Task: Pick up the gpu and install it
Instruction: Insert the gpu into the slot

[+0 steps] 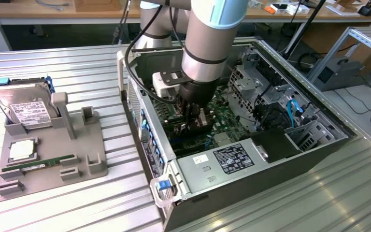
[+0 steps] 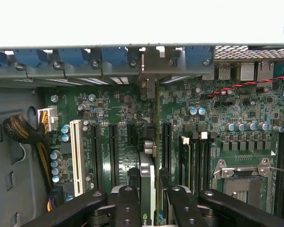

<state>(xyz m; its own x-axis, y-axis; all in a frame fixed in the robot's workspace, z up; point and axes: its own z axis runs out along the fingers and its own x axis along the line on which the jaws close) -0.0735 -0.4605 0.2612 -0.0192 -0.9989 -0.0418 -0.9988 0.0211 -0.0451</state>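
Note:
The gpu [image 2: 146, 176] appears edge-on in the wrist view as a thin card with a silvery edge, standing upright between my two black fingers [image 2: 128, 203]. My gripper [image 2: 148, 194] is shut on it, just above the black expansion slots of the green motherboard [image 2: 113, 113]. The card's far end points at the rear bracket opening [image 2: 149, 66] of the case. In the exterior view my gripper [image 1: 191, 121] reaches down inside the open computer case [image 1: 237, 162], with the gpu [image 1: 205, 117] partly hidden by the fingers.
A white slot [image 2: 76, 156] and memory slots [image 2: 194, 161] flank the card, with the CPU socket [image 2: 241, 175] beyond them. At the exterior view's left, a grey holder [image 1: 85, 154] carries a hard drive [image 1: 27, 108], a green memory stick [image 1: 40, 164] and a chip [image 1: 21, 151].

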